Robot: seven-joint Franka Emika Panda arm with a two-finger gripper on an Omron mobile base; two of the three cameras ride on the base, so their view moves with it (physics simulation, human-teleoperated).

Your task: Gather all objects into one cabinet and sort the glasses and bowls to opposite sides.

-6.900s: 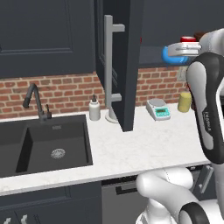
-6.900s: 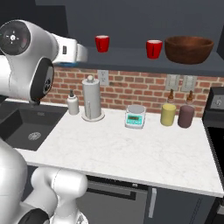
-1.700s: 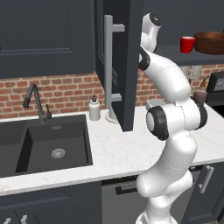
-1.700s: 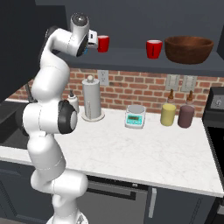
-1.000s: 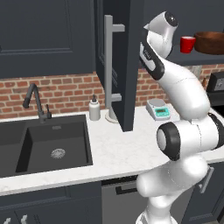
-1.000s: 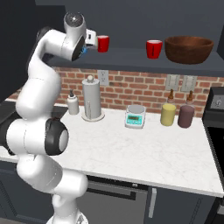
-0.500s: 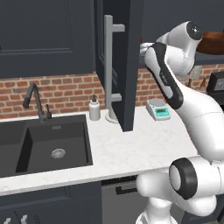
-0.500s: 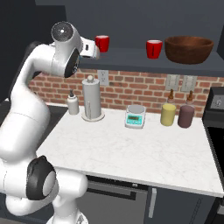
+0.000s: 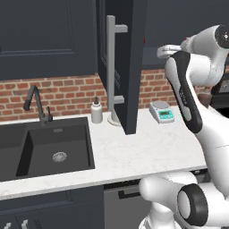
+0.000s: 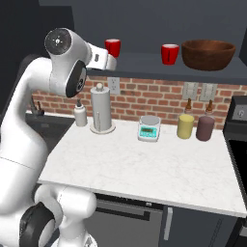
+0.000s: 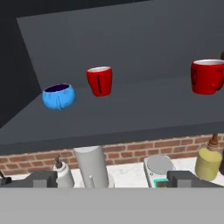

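In the hand view the small blue bowl (image 11: pixel 58 96) sits at the left end of the dark cabinet shelf (image 11: pixel 131 114). A red cup (image 11: pixel 99 80) stands just right of it, and a second red cup (image 11: pixel 207 76) farther right. The wide brown bowl (image 10: pixel 208 53) rests at the shelf's right end, beside that second cup (image 10: pixel 170 53). My gripper (image 11: pixel 113 179) is open and empty, held back from the shelf and at about its level, its fingertips (image 11: pixel 41 179) wide apart. From the right base view the hand (image 10: pixel 105 59) hangs just left of the first cup (image 10: pixel 113 47).
The navy cabinet door (image 9: pixel 129 67) with its grey bar handle (image 9: pixel 111 67) stands open left of my arm. On the counter below are a paper towel holder (image 10: pixel 101 108), soap bottle (image 10: pixel 80 114), scale (image 10: pixel 148 128) and two canisters (image 10: pixel 185 126). A sink (image 9: pixel 53 147) lies left.
The blue bowl, held in the gripper earlier, now sits on the shelf. The arm has swung back and down away from the cabinet, with the gripper open.
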